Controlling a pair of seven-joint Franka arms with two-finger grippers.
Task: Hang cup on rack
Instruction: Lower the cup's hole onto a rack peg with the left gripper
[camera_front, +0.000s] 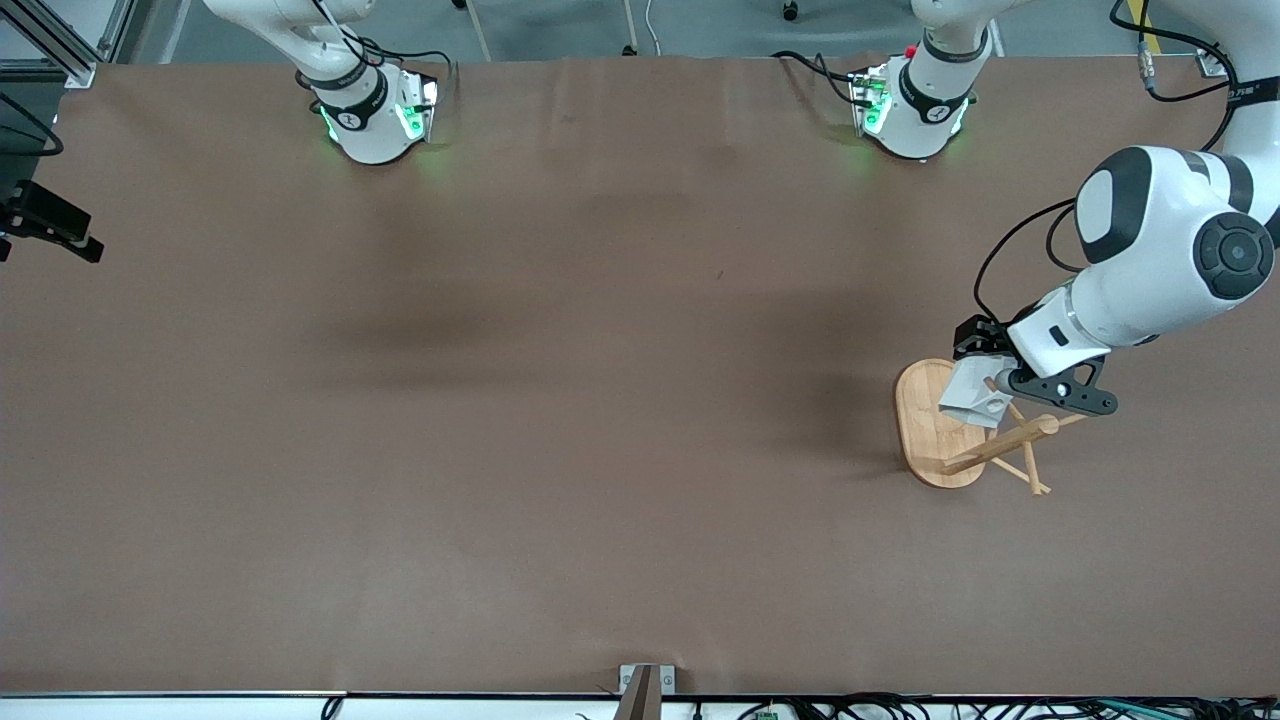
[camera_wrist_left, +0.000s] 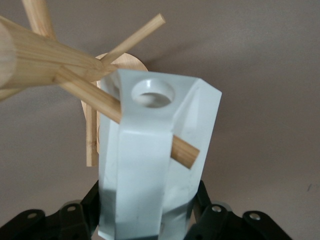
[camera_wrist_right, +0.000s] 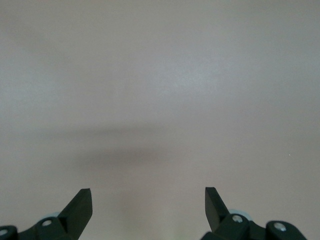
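Note:
The white faceted cup (camera_front: 972, 397) hangs in the air over the bamboo rack (camera_front: 925, 425), which stands toward the left arm's end of the table. My left gripper (camera_front: 984, 368) is shut on the cup's body. In the left wrist view, one thin peg (camera_wrist_left: 184, 151) of the rack passes through the cup's (camera_wrist_left: 142, 165) handle and sticks out past it. The handle's round hole (camera_wrist_left: 152, 93) sits just above that peg, close to the rack's post (camera_wrist_left: 45, 60). My right gripper (camera_wrist_right: 148, 192) is open over bare table with nothing between its fingers; it shows at the left edge of the front view.
My black right gripper juts in at the table's edge at the right arm's end. A small metal bracket (camera_front: 646, 681) sits at the table edge nearest the front camera. Both arm bases (camera_front: 375, 115) (camera_front: 915, 105) stand along the farthest edge.

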